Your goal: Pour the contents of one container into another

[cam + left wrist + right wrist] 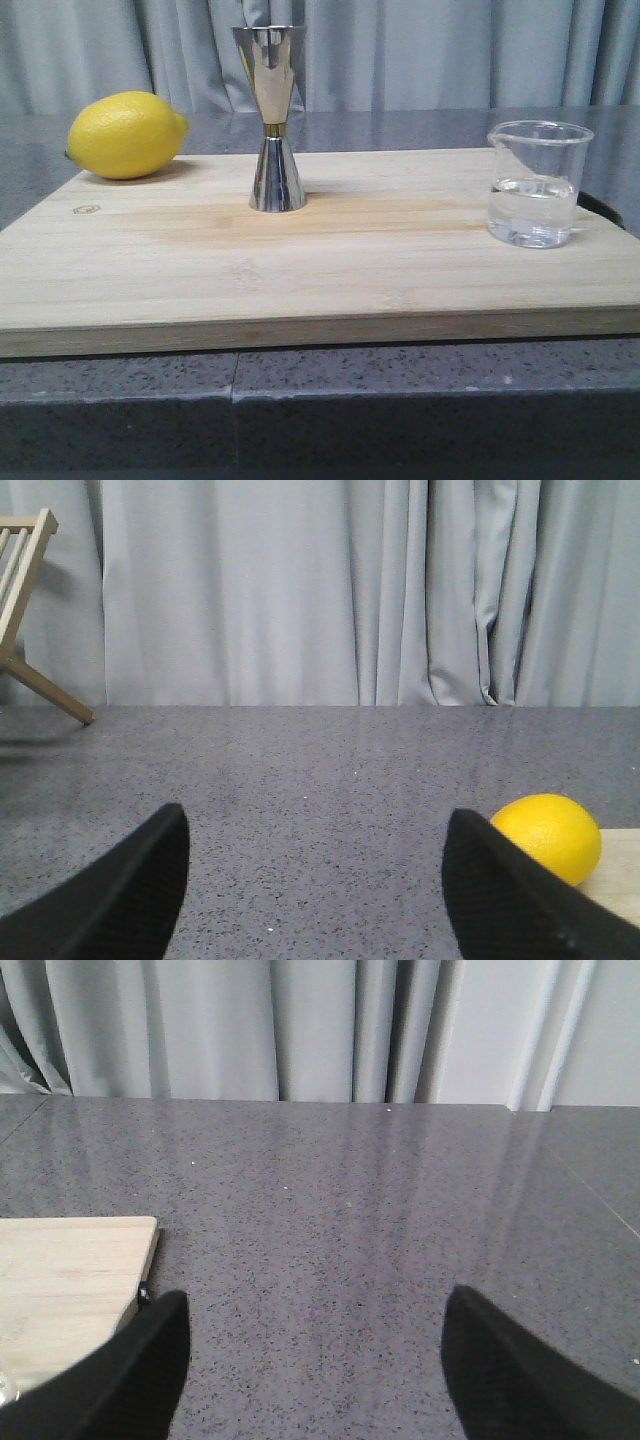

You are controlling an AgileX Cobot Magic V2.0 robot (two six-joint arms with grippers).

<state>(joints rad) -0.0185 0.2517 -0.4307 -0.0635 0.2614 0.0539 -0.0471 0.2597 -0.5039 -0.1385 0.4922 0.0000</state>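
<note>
Holding clear liquid, beaker [538, 184] stands well right of jigger [273, 120].

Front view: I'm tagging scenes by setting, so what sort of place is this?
Probably a staged bar or kitchen counter: a wooden board on a speckled grey counter holds a steel jigger, a lemon and a beaker of clear liquid, with a grey curtain behind.

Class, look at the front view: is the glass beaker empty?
No. The beaker holds clear liquid, its surface line showing about halfway up the glass wall.
</note>
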